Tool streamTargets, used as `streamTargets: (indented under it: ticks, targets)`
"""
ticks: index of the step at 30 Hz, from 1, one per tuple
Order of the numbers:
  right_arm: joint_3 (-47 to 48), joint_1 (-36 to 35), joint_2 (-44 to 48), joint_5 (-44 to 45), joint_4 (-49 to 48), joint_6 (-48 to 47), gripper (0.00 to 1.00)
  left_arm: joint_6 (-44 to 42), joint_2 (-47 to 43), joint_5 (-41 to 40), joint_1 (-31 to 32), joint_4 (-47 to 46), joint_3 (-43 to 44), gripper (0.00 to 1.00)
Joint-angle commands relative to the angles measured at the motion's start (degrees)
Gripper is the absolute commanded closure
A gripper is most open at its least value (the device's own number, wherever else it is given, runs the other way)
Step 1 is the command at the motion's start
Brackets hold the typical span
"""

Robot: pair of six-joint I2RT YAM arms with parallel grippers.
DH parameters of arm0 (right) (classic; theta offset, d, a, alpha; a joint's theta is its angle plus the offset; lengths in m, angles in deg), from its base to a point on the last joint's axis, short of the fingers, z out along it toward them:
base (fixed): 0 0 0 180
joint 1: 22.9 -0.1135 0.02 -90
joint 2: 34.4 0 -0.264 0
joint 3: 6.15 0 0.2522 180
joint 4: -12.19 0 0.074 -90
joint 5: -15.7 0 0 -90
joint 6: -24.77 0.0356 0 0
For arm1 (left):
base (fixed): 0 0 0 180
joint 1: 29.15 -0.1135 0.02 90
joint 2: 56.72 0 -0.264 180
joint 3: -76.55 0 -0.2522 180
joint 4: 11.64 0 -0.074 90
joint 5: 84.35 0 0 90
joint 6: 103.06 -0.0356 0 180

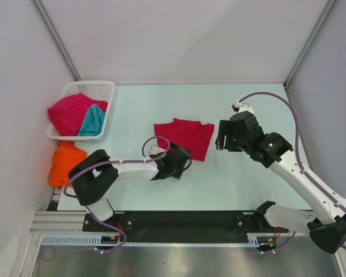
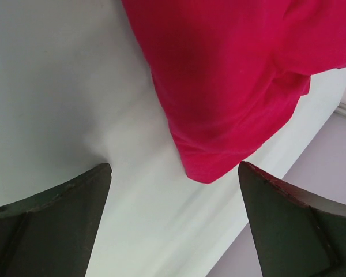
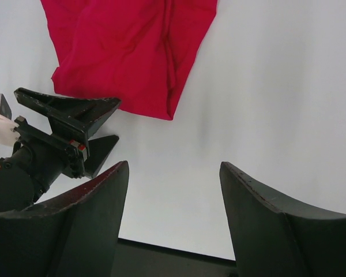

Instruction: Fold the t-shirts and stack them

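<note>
Red t-shirt (image 1: 183, 137) lies roughly folded in the middle of the table (image 1: 248, 104), its near edge just beside the left gripper (image 1: 179, 161). That gripper sits low at the shirt's near-left corner with its jaws spread as wide as they go, holding nothing. In the left wrist view, the shirt (image 2: 230, 75) fills the upper right, and its lowest corner dips toward the gap between the fingers (image 2: 57, 225), closer to the right-hand one in that view and not touching either. Whether the fingertips rest on the table is hard to tell from here.

The right gripper (image 1: 222, 138) hangs just off the shirt's right edge, partly open and empty. In its wrist view, the shirt (image 3: 127, 52) lies ahead and to the left, well clear of the fingers (image 3: 277, 231). The left gripper (image 3: 75, 127) shows between them and the cloth.

At the far left, a white basket (image 1: 75, 88) holds a second red t-shirt (image 1: 72, 112) and a teal t-shirt (image 1: 92, 122) — both bunched up. An orange t-shirt (image 1: 65, 163) lies crumpled just in front of the basket.
</note>
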Motion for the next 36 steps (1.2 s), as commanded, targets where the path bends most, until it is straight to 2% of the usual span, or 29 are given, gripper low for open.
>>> streamTargets:
  ticks: [1, 7, 18, 27, 29, 30, 31, 32, 33, 34, 35, 36]
  targets:
    - [0.37, 1.44, -0.03, -0.63, -1.18, -1.68, 0.3, 9.13, 3.01, -2.26, -0.09, -0.9, -1.27, 0.0]
    - [0.72, 2.76, -2.58, -1.69, -1.97, -2.39, 0.3, 11.42, 7.59, -0.06, -0.88, -7.24, -2.68, 0.0]
    - [1.77, 7.85, -7.42, -4.06, -3.38, -5.02, 0.3, 9.23, 15.32, 0.29, -4.47, -9.6, 4.44, 0.0]
    - [1.51, 11.11, -8.12, -7.05, -4.35, -5.02, 0.3, 5.19, 13.92, 0.47, -10.71, -11.63, -0.3, 0.0]
    - [1.69, 11.28, -8.3, -7.23, -4.0, -5.29, 0.3, 2.56, 13.83, 1.43, -12.12, -15.3, -1.7, 0.01]
    - [1.77, 11.46, -8.3, -7.14, -3.65, -5.38, 0.3, 1.5, 13.75, 2.74, -13.69, -17.59, -2.67, 0.04]
    - [1.77, 11.55, -7.86, -7.14, -3.56, -5.38, 0.3, 0.27, 13.66, 3.45, -14.58, -20.66, -3.98, 0.18]
    - [1.77, 11.72, -7.6, -7.31, -3.3, -5.46, 0.3, -2.09, 13.74, 4.15, -15.37, -27.82, -6.69, 0.26]
    - [1.77, 11.9, -7.24, -7.4, -2.95, -5.55, 0.3, -3.68, 14.18, 6.51, -17.47, -31.55, -8.03, 0.39]
    - [1.86, 12.16, -6.89, -7.4, -2.68, -5.55, 0.3, -5.26, 14.53, 7.92, -18.71, -35.07, -9.17, 0.77]
    - [2.3, 12.08, -6.02, -7.66, -2.42, -5.64, 0.3, -6.23, 14.88, 9.77, -19.76, -39.19, -10.57, 0.98]
    - [2.65, 12.16, -5.49, -7.75, -1.54, -5.55, 0.31, -6.68, 15.23, 11.44, -21.86, -40.02, -10.94, 1.0]
